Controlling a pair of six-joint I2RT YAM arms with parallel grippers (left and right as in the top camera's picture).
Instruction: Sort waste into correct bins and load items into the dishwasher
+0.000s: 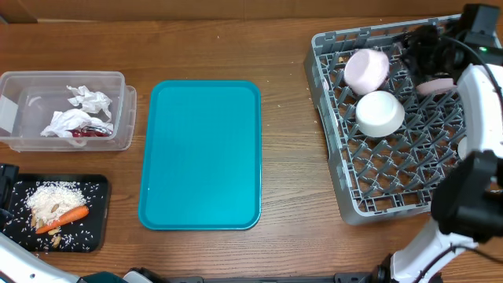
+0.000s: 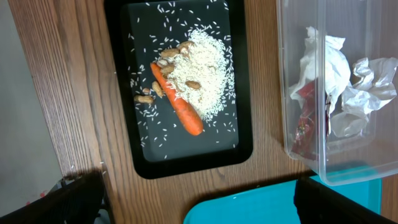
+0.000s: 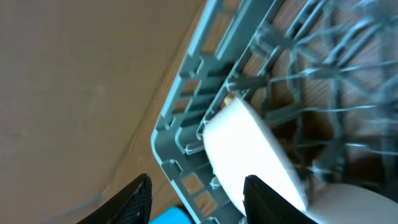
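Note:
The clear tub [image 1: 16, 82] at far left holds crumpled white napkins [image 1: 78, 110] and a red wrapper [image 1: 93, 132]; both also show in the left wrist view [image 2: 336, 81]. The black tray [image 1: 98, 189] holds rice [image 2: 205, 68], an orange carrot piece [image 2: 177, 99] and some nuts. My left gripper [image 2: 199, 208] is open and empty above the table near the black tray. The grey rack [image 1: 346, 196] holds a pink bowl [image 1: 366, 69], a white bowl [image 1: 380, 113] and a pink plate [image 1: 437, 85]. My right gripper [image 3: 199, 202] is open over the rack's far corner, beside a pale dish [image 3: 249, 149].
The flat teal tray [image 1: 200, 153] lies in the middle of the table with nothing on it. My right arm's white links [image 1: 479, 157] run along the rack's right side. A brown wall stands behind the rack.

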